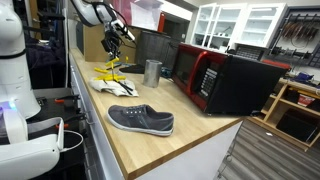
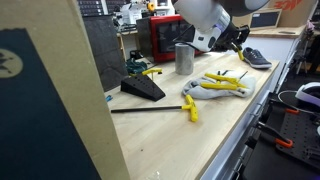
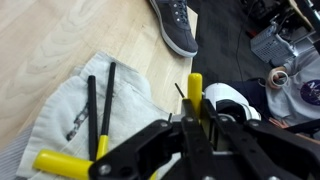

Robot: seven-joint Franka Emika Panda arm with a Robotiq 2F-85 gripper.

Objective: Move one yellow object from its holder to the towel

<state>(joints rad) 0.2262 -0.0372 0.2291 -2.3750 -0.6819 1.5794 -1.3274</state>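
While above the towel's (image 3: pixel 55 110) edge, yellow-handled tool (image 3: pixel 195 92) upright between the jaws, tight in their grip.

A long wooden worktop (image 1: pixel 190 130) runs away from the camera. A grey shoe (image 1: pixel 140 120) lies on it in the foreground. Farther back a white towel (image 1: pixel 106 89) is spread out with yellow tools (image 1: pixel 119 84) lying on it. Above the towel the arm's claw (image 1: pixel 113 47) points downward, and a thin yellow tool (image 1: pixel 113 61) hangs from its tips, clear of the cloth. A dark holder (image 1: pixel 131 68) sits just behind the towel, a metal cup (image 1: pixel 152 71) stands beside it, and a red and black microwave (image 1: pixel 225 82) stands near the cup.
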